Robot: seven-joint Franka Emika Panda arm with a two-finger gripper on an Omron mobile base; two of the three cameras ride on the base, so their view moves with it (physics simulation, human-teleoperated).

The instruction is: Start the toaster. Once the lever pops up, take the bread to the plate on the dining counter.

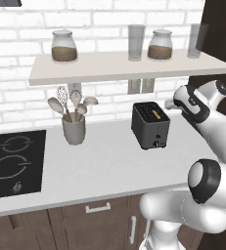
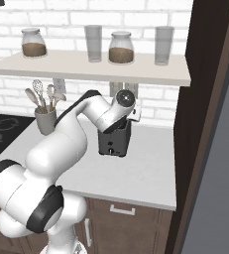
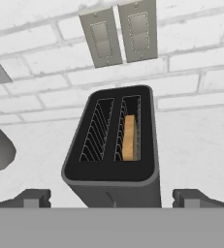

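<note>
One broad white worktop [image 1: 109, 161] of smooth, flat stone-like finish was seen beneath a white brick wall [image 1: 16, 93], with dark wood cabinet fronts [image 1: 100, 215] below carrying pale bar handles. One long pale shelf [image 1: 124, 66] was fixed to the wall, and on it were counted two round glass jars [image 1: 64, 46] filled with brown grains and two tall clear tumblers [image 1: 136, 42]. One black glass hob [image 1: 14, 161] with ringed burner marks was set into the worktop at the left. One boxy dark grey toaster [image 1: 150, 125], with two wire-lined slots, was stood upright on the worktop near the wall. One thin golden-brown slice of bread [image 3: 129, 137] was lodged in its right slot in the hand view. One grey cylindrical utensil cup [image 1: 74, 130] held several pale spoons and a whisk. Two grey rectangular wall plates [image 3: 118, 31] were mounted above the toaster. The gripper [image 3: 111, 198] was held above the toaster's front end, its two dark tips spread wide apart with nothing between them.
</note>
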